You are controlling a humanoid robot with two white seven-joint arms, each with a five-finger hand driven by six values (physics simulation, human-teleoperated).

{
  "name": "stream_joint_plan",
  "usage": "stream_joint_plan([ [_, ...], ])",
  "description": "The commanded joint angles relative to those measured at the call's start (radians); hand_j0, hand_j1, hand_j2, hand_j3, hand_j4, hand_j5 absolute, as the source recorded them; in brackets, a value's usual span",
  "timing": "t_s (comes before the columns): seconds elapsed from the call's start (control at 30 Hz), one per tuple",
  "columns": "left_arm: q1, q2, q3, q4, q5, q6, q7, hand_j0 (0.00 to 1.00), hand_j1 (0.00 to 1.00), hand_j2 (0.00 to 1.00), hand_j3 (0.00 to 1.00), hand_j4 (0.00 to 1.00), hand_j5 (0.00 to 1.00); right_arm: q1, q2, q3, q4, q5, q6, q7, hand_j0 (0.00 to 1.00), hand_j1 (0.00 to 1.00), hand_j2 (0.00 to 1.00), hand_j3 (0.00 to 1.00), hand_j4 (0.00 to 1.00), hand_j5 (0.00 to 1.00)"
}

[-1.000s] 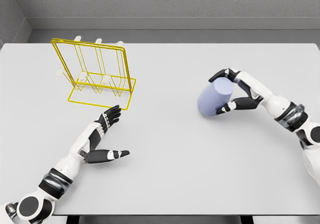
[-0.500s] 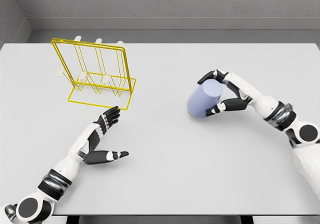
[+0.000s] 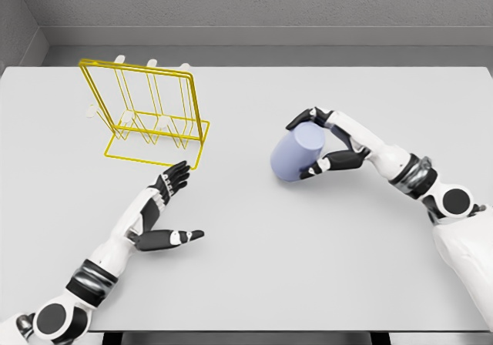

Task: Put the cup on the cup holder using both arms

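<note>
Nearest the viewer, the left hand (image 3: 164,206) is held open above the table (image 3: 254,283), fingers spread, holding nothing, much as it was a second ago. Farther in, the lavender cup (image 3: 296,153) is gripped by the right hand (image 3: 327,141), tilted, and has been carried leftward toward the middle over the last second. A handover to the waiting hand is judged to be in preparation. Beyond, the yellow wire cup holder (image 3: 150,118) is seen at the far left of the pale grey table. Grey walls (image 3: 269,6) close the room behind.
</note>
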State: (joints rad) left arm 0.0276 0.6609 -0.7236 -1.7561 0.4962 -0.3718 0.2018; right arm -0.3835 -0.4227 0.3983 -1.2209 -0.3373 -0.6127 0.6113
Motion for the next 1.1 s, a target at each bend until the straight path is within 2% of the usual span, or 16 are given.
stream_joint_plan([
  [0.0,0.000,-0.007,0.000,0.000,-0.002,-0.001,0.001,1.00,1.00,1.00,1.00,1.00,1.00,0.000,0.009,0.004,0.000,-0.009,0.002,0.000,0.43,0.43,0.43,0.43,0.43,0.43],
  [0.17,0.000,-0.021,0.001,0.000,-0.002,-0.001,0.001,1.00,1.00,1.00,1.00,1.00,1.00,0.000,0.027,0.010,-0.003,-0.008,0.002,0.000,0.43,0.43,0.43,0.43,0.43,0.43],
  [1.07,0.011,-0.035,0.000,0.000,0.004,-0.001,-0.001,1.00,1.00,1.00,1.00,1.00,1.00,0.011,0.039,0.047,0.021,-0.009,0.002,0.000,0.43,0.43,0.43,0.43,0.43,0.43],
])
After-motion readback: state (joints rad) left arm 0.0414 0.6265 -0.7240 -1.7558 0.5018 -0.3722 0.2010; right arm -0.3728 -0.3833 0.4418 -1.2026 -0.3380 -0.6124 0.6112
